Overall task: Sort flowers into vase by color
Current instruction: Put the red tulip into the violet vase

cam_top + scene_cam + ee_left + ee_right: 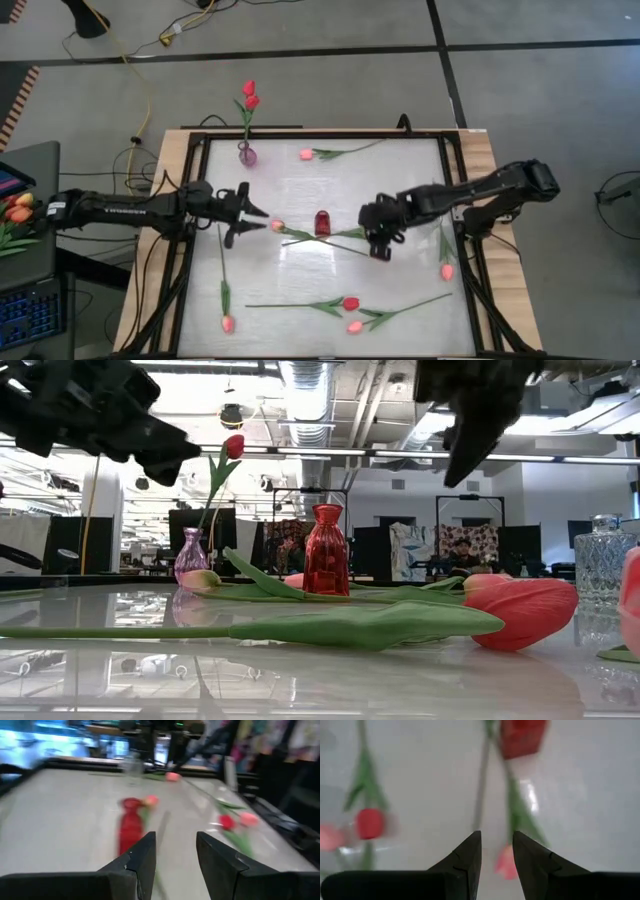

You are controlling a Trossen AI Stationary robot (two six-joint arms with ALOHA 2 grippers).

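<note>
Left hand (258, 222) hovered over the worktop (400, 190), fingers apart, nothing between them, pointing toward the red vase (323, 222) at worktop centre. Right hand (378, 248) hung just on the other side of the red vase, fingers apart with a small gap, empty, tips aimed down over a stem.

Purple vase (247, 154) stood near the far-left corner with two red tulips (250, 95) upright in it. Other tulips lay flat on the worktop: a pink one (306, 154) near the far edge; a pink one (277, 226) between the left hand and the red vase, stem running under the vase area; a pink one (447, 270) at the right edge; a pink one (227, 322) at front left; a red one (350, 303) and a pink one (354, 326) side by side at front centre.
</note>
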